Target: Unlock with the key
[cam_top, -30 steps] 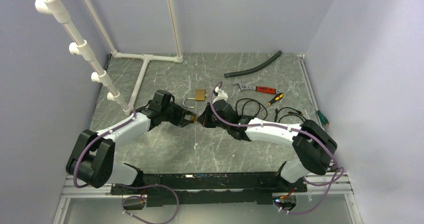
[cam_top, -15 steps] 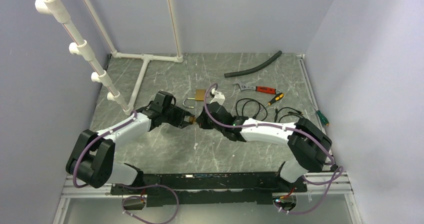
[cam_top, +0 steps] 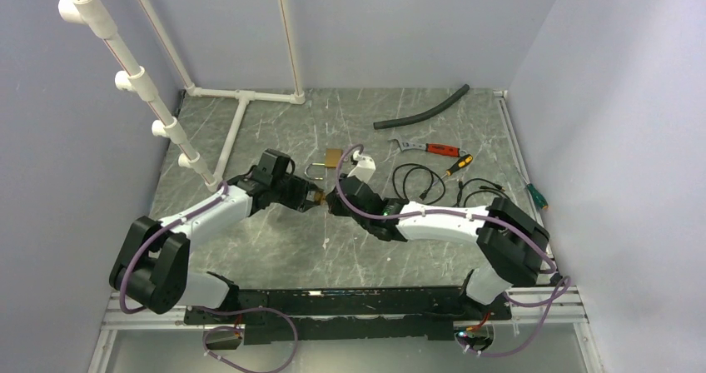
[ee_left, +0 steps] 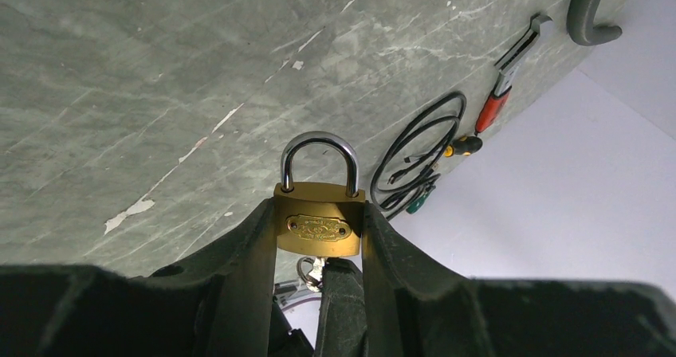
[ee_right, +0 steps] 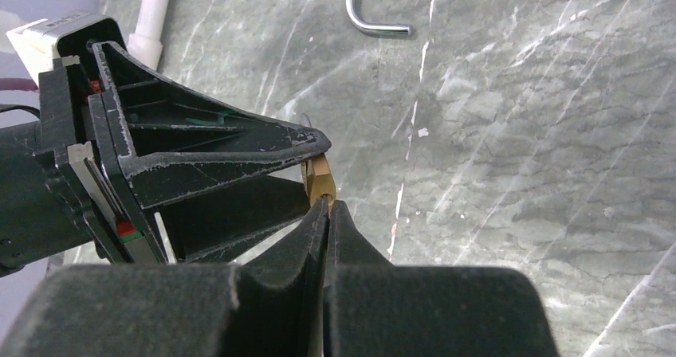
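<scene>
My left gripper [cam_top: 311, 196] is shut on a brass padlock [ee_left: 319, 218] and holds it by its sides above the table. Its silver shackle [ee_left: 317, 143] is closed. A tiny key with a metal ring [ee_left: 314, 270] sticks out of the padlock's underside. My right gripper [cam_top: 333, 200] meets it from the right, shut on the key. In the right wrist view the shut right gripper [ee_right: 325, 206] touches the padlock's brass edge [ee_right: 321, 182], and the key itself is hidden between the fingers.
A second brass padlock [cam_top: 332, 158] with an open shackle lies just behind the grippers. A wrench [cam_top: 425, 148], a screwdriver [cam_top: 456, 165], black cables [cam_top: 416, 178] and a hose [cam_top: 420, 108] lie to the right. A white pipe frame [cam_top: 241, 115] stands at the left.
My right arm's wrist and forearm have swung left and turned while its fingertips stay at the padlock. The left arm has hardly moved.
</scene>
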